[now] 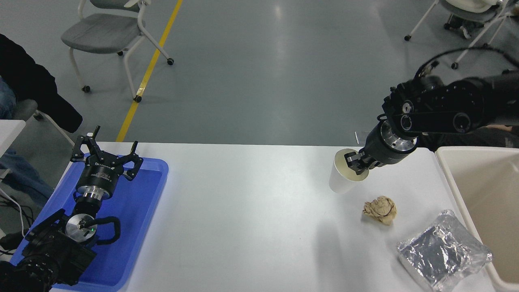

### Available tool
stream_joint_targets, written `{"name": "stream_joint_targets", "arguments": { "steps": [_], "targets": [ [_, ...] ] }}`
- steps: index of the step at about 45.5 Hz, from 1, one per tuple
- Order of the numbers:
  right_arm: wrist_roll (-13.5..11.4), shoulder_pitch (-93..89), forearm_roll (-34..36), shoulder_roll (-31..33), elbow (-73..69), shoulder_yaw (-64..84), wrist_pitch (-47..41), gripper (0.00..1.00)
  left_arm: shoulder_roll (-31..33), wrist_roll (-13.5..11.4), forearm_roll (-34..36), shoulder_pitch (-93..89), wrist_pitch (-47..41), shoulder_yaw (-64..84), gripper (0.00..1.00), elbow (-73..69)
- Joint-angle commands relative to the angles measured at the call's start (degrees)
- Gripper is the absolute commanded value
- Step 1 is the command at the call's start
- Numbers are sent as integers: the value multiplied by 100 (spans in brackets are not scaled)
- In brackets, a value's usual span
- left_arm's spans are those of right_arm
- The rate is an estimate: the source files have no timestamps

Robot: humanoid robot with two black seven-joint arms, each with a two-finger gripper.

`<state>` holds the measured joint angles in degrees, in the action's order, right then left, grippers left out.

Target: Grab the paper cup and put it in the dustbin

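Grey polished floor with a yellow line and wheeled chairs lies beyond a white table (243,227). From the table's middle, the small plain white tapered paper cup (342,176) is at about two o'clock, lifted clear of the surface and tipped so its cream mouth faces the arm. It hangs from the right gripper (357,164), which reaches in from the right edge. One finger is inside the mouth and the other outside, so the jaws are drawn narrow, pinching the rolled rim and wall.

The cup should be very light and thin-walled. It would crush easily under a hard squeeze, and its smooth paper could slip from a rim pinch. The rolled rim is the stiffest place to grip, so the present hold looks sensible, if a little precarious during a swing.

The large cream-beige plastic rectangular dustbin (445,163), with its thick rounded rim, stands at three o'clock, just beside the table's right edge and near the cup. Carrying the cup over that rim seems to be the remaining step.

At four o'clock lie a crumpled tan paper ball (380,209) and a crinkled silver foil packet (444,249).

At ten o'clock the left gripper (106,154) is parked, fingers spread wide and empty, over a shallow blue plastic tray (138,227).
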<state>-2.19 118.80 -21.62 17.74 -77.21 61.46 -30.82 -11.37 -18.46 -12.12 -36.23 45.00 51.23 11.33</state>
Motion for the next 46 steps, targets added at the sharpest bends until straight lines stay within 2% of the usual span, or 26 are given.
{"name": "stream_joint_targets", "arguments": {
  "steps": [1,20,29,35,46],
  "targets": [
    [-1,1487,158,204,-891,674,-196,0,-5,0,0,2,0,1,100,0],
    [-10,1945,158,213,-1182,946,-433,0,-5,-9,0,2,0,1,100,0],
    [-18,1945,-9,555,-1129,1350,-451,0,3,-9,0,2,0,1,100,0],
    [-10,1875,-614,1082,-928,1719,-442,0,3,-9,0,2,0,1,100,0],
    [-1,1199,-2285,2742,-6,1808,-424,0,3,-9,0,2,0,1,100,-17]
  ]
}}
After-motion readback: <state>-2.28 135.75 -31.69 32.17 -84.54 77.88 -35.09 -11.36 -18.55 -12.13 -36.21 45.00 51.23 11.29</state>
